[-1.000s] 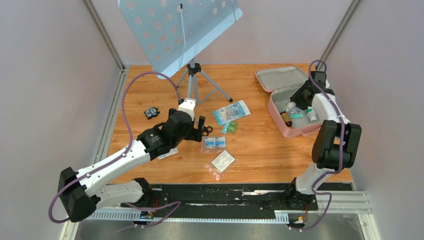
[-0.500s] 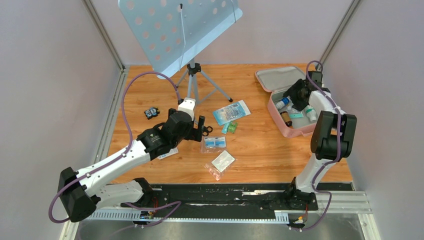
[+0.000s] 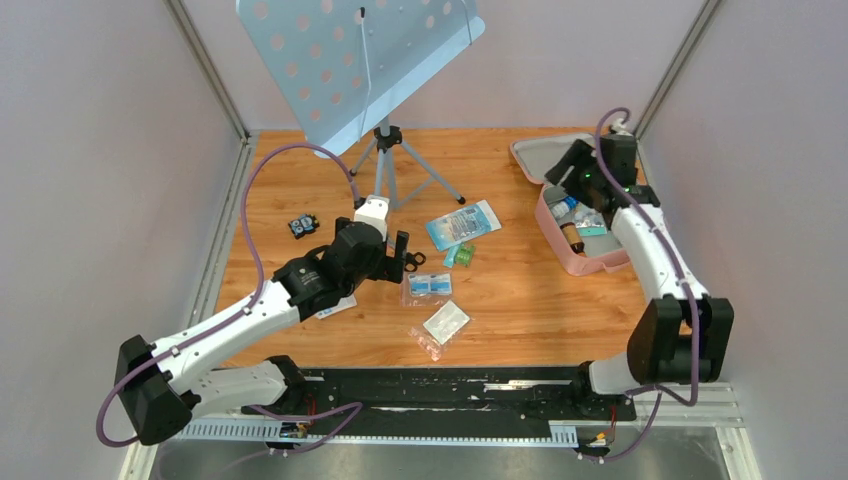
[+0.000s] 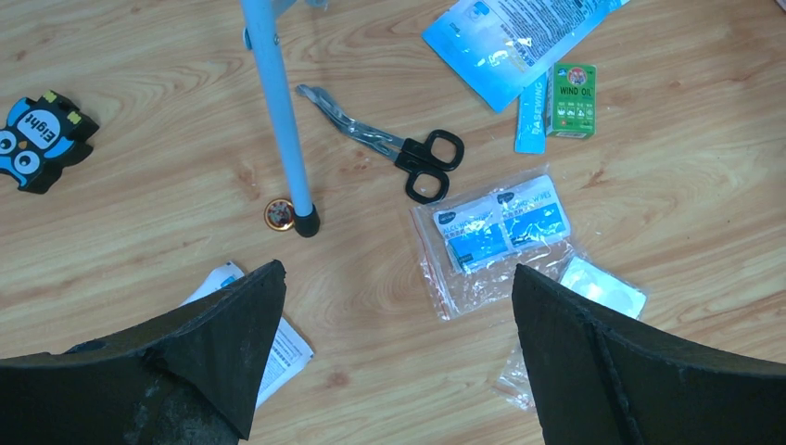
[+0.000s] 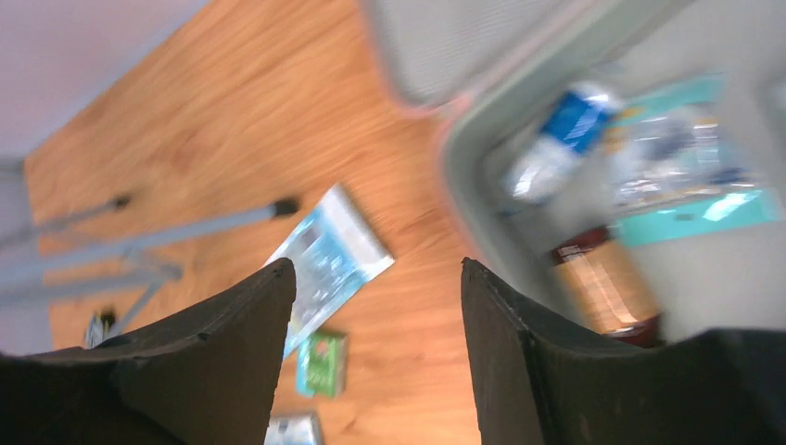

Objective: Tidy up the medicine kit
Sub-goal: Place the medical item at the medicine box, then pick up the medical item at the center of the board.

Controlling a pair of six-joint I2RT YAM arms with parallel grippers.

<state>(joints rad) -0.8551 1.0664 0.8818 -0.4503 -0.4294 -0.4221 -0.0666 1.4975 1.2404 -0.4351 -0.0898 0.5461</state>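
**Top external view.**
- Medicine kit: pink case, open, at the far right of the table. Its lid is laid back toward the rear wall.
- Right gripper: I have it above the kit's far end. I cannot judge its fingers from here.
- Left gripper: mid-table, pointing right, above loose items.
- Music stand: perforated blue tray on a tripod, far centre.
- Owl-shaped piece: left of the tripod.

**Left wrist view.**
- Left gripper: fingers spread wide, with nothing held between them and loose items on the table below.
- Scissors: black handles, lying flat beside the stand leg.
- Small round gold disc: touching the leg's foot.
- Clear bag of blue-white sachets: between the fingertips, on the table.
- Green box marked WIND OIL: just below a large blue-white packet.
- Printed slip: partly under the left finger.

**Right wrist view (blurred).**
- Right gripper: fingers apart, holding nothing, with bare wood showing between them.
- The kit's grey-lined rim is at the right. Inside it are a blue-white bottle, a brown bottle and a teal packet.
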